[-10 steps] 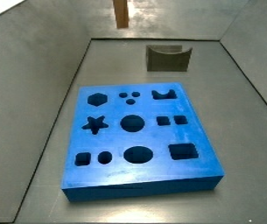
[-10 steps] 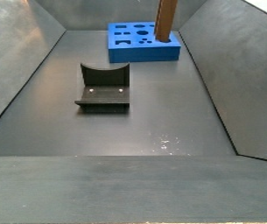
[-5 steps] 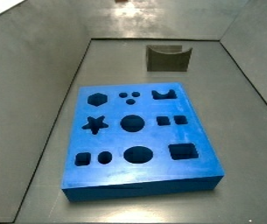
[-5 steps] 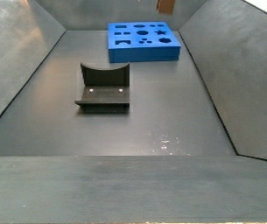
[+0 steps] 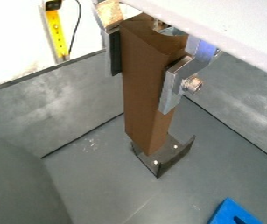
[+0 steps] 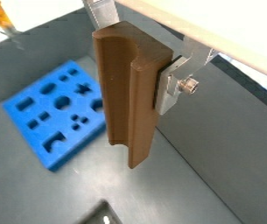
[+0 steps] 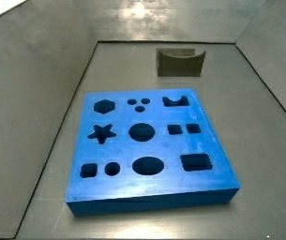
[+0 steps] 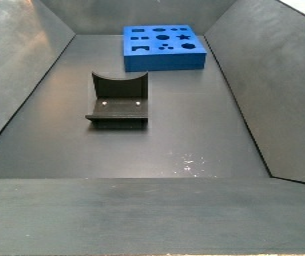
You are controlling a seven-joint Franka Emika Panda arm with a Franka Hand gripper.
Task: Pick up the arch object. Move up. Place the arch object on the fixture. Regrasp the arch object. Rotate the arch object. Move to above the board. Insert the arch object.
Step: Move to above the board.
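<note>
Both wrist views: the tool (image 5: 147, 52) clamps the arch object (image 5: 147, 92) between its silver fingers (image 5: 180, 77), the orange-brown block hanging upright, high above the bench (image 8: 182, 140). Both side views show neither tool nor block. The fixture (image 8: 117, 100) stands on the bench floor, well apart from the board (image 8: 164, 47), which lies at its 1 o'clock in a side view; elsewhere, the fixture (image 7: 179, 63) sits at the board's (image 7: 145, 141) 12 o'clock.
</note>
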